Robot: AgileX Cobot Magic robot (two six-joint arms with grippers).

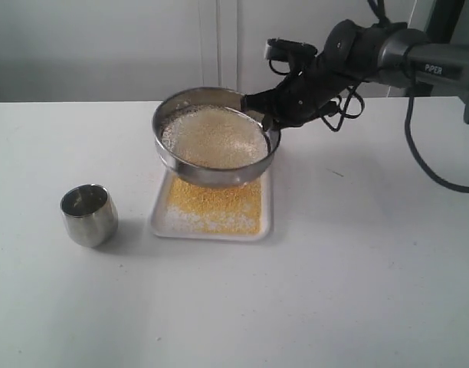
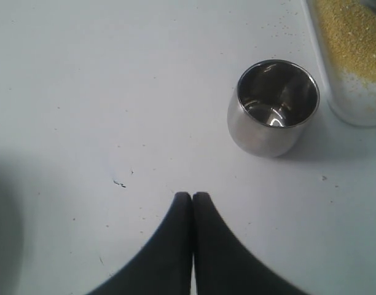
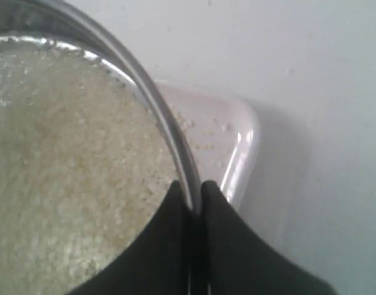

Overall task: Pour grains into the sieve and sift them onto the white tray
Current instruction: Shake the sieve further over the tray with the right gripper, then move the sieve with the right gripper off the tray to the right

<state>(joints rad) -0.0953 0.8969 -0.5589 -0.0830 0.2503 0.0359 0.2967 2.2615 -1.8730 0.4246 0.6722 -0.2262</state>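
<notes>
Sifting step, apparently near done: sieve [image 1: 211, 175] held tilted just above white tray [image 1: 159, 224], right gripper [image 3: 191, 193] pinching its rim, pale grains [image 1: 215, 138] inside, yellow ones on the tray; left gripper [image 2: 192, 198] closed empty beyond cup [image 1: 87, 216] beside the tray; next calls for gentle shaking kept over the tray.

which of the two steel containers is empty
The small rounded cup left of the white tray; the wide sieve above it holds off-white grains.
</notes>
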